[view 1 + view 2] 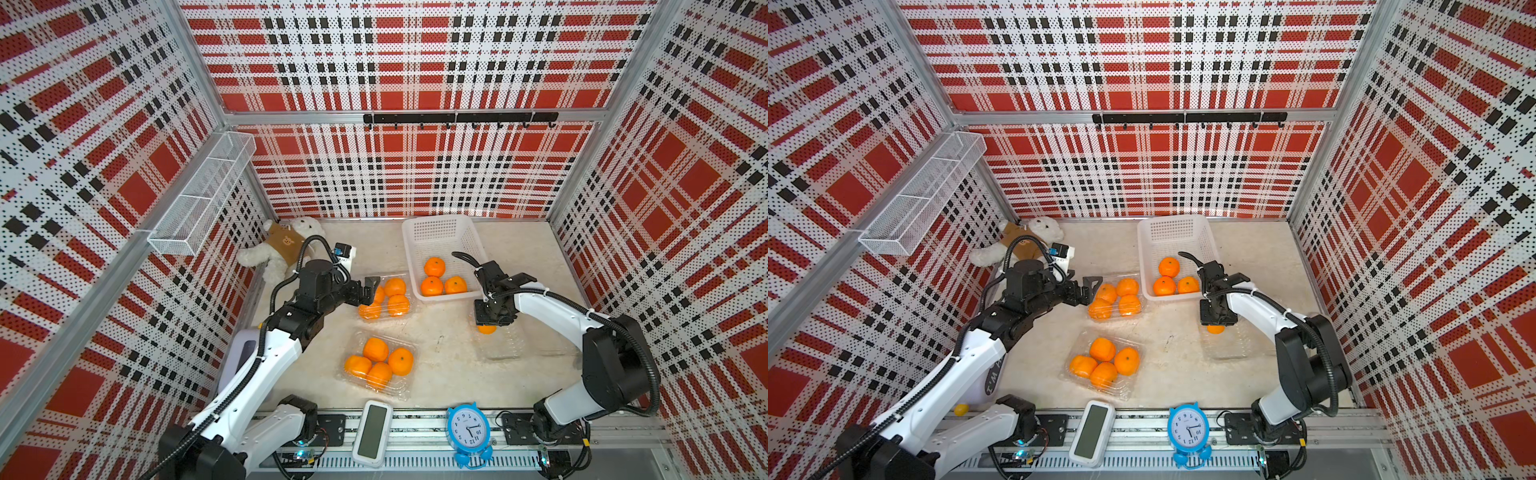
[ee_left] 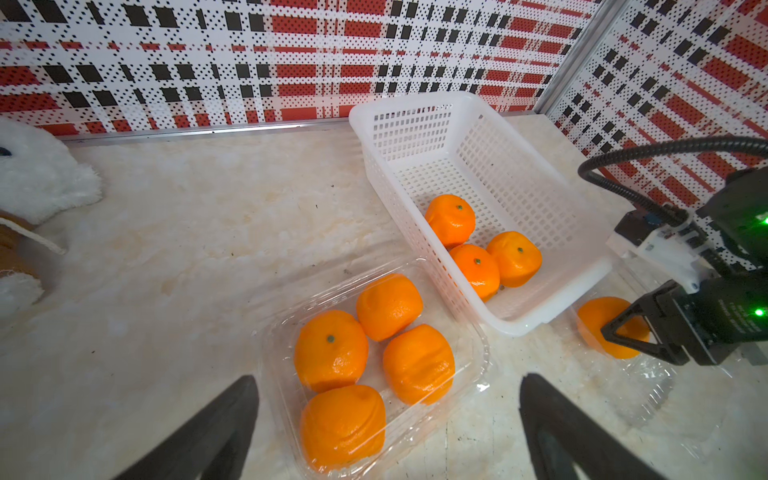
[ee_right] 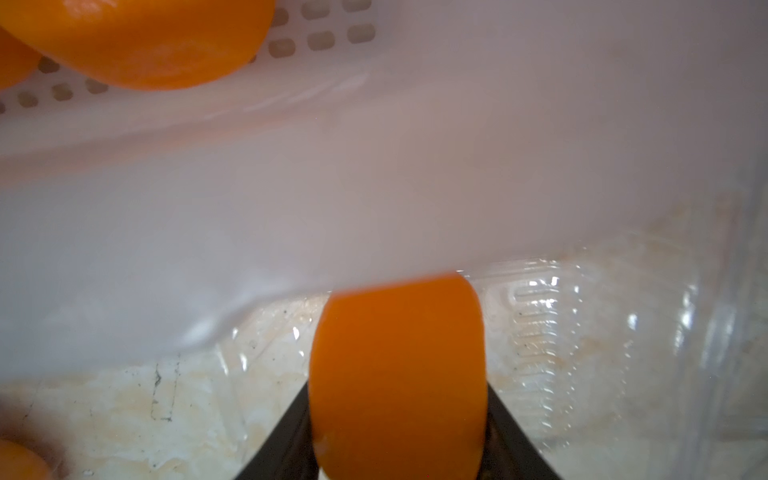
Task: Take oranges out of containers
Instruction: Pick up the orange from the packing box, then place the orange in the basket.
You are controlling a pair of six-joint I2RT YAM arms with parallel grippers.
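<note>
Right hand (image 1: 490,321): clenched on one small round bright-skinned orange (image 3: 399,374), black fingers (image 3: 511,453) pressed to either side of it. The hand points straight down into a clear thin plastic clamshell tray (image 1: 505,347) on the right of the pale marble-look worktop (image 1: 449,365). The held orange sits low inside that tray, just beside the near end wall of the white perforated plastic basket (image 1: 440,232). Cannot tell whether it touches the tray floor.

Basket: three oranges (image 1: 434,267) clustered at its near end, touching.

Left hand (image 1: 370,291): released, jaws spread wide, nothing between them. It hovers at the left edge of a second clear tray (image 2: 278,345), which lies just left of the basket. Four oranges (image 2: 331,351) sit packed inside, touching one another.

Third clear tray (image 1: 397,390): mid-worktop, nearer the front rail, well apart from both hands. Another four oranges (image 1: 376,349) are bunched together in it.
</note>
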